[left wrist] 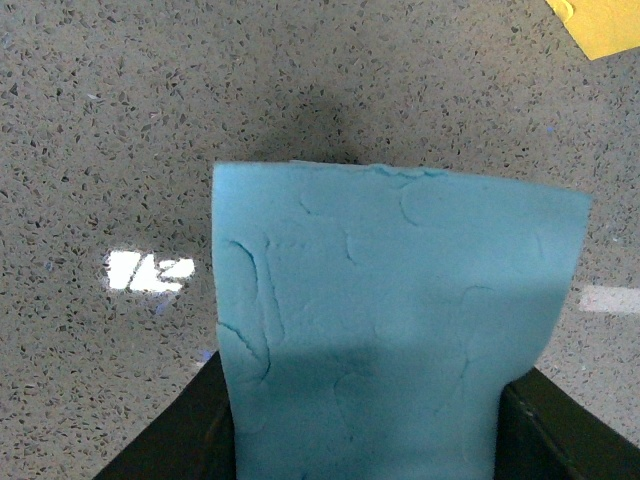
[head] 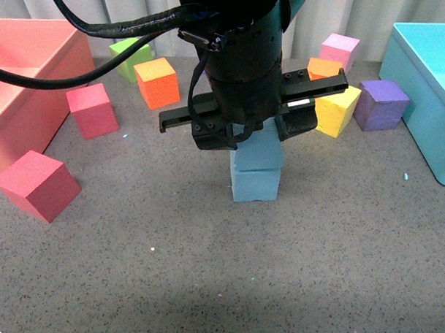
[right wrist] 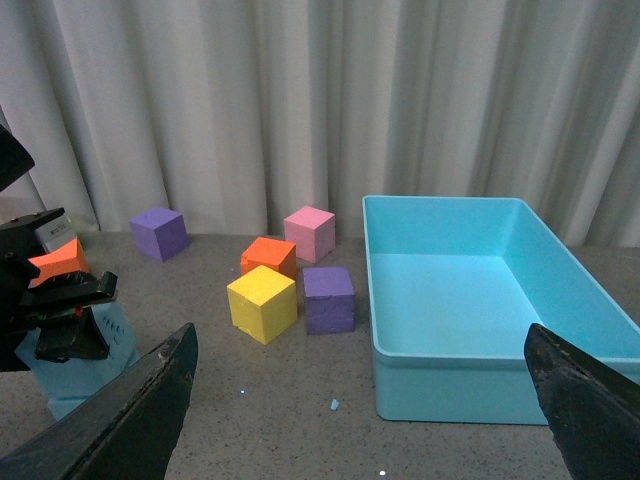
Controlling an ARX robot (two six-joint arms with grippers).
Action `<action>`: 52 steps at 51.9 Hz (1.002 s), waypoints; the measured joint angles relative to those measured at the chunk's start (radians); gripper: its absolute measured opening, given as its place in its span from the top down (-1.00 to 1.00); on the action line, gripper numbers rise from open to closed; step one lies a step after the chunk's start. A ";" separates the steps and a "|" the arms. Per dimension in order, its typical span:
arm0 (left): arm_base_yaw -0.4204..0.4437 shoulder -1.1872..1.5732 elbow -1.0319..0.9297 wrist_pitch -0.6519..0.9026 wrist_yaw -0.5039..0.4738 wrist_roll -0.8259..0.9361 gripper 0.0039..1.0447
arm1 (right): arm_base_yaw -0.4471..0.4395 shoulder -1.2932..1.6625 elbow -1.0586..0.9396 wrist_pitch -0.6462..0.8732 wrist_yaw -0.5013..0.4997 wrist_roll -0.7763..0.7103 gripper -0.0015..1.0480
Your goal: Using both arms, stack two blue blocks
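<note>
In the front view, one blue block [head: 256, 185] sits on the grey table near the middle. The other blue block [head: 258, 152] is right on top of it, slightly offset, and my left gripper [head: 254, 136] is shut on this upper one. In the left wrist view the held blue block [left wrist: 400, 300] fills the space between the black fingers [left wrist: 560, 425]. The right wrist view shows the blue pair [right wrist: 85, 375] at its edge under the left arm. My right gripper [right wrist: 360, 410] hangs open and empty, well apart from them; it is outside the front view.
A coral bin [head: 29, 71] stands at the left and a turquoise bin [head: 424, 79] at the right. Red cubes [head: 37, 184], an orange cube [head: 157, 81], a green cube [head: 127, 56], a yellow cube [head: 337, 108] and a purple cube [head: 381, 102] ring the stack.
</note>
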 joint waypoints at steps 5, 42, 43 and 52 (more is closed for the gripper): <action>-0.002 0.002 0.000 -0.001 -0.003 0.005 0.14 | 0.000 0.000 0.000 0.000 0.000 0.000 -0.82; 0.018 -0.168 -0.220 0.401 -0.250 0.182 -0.65 | 0.000 0.000 0.000 0.000 0.000 0.000 -0.82; 0.023 -0.185 -0.280 0.504 -0.319 0.251 -0.58 | 0.000 0.000 0.000 0.000 -0.001 0.000 -0.82; 0.132 -0.345 -0.772 1.349 -0.356 0.555 0.00 | 0.000 0.000 0.000 0.000 0.002 0.000 -0.82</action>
